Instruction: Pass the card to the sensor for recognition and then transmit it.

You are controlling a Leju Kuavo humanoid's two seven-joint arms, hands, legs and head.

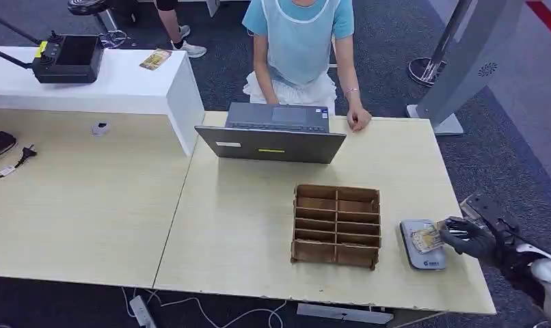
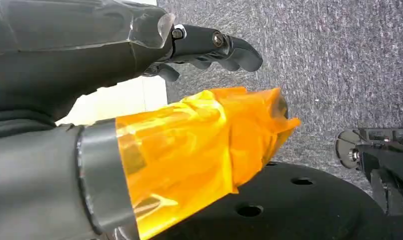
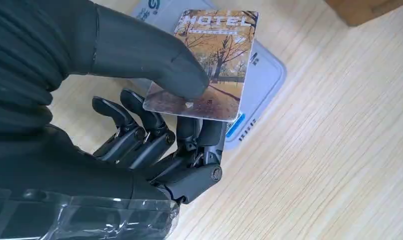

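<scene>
Right hand (image 3: pixel 154 125) pinched a glossy hotel key card printed with an autumn tree scene (image 3: pixel 209 65), thumb on top, dark fingers (image 3: pixel 139 135) underneath. Card was held over the flat grey card sensor pad with a blue label (image 3: pixel 262 80); couldn't tell if it touched the pad, since the card covered part of it. In the head view the sensor sat near the right edge of the pale wood-grain table (image 1: pixel 245 225), and the hand hid the card's near end.

Left hand (image 2: pixel 209 47): dark fingers extended together, nothing in them, thumb wrapped in orange film; it hung over grey carpet.

Brown cardboard divider box with two columns of slots (image 1: pixel 336 225) sat just left of the sensor; the slots I could see into looked empty.

A person's head was cut off by the frame; they sat behind an open grey laptop (image 1: pixel 273 133), one hand on the table.
</scene>
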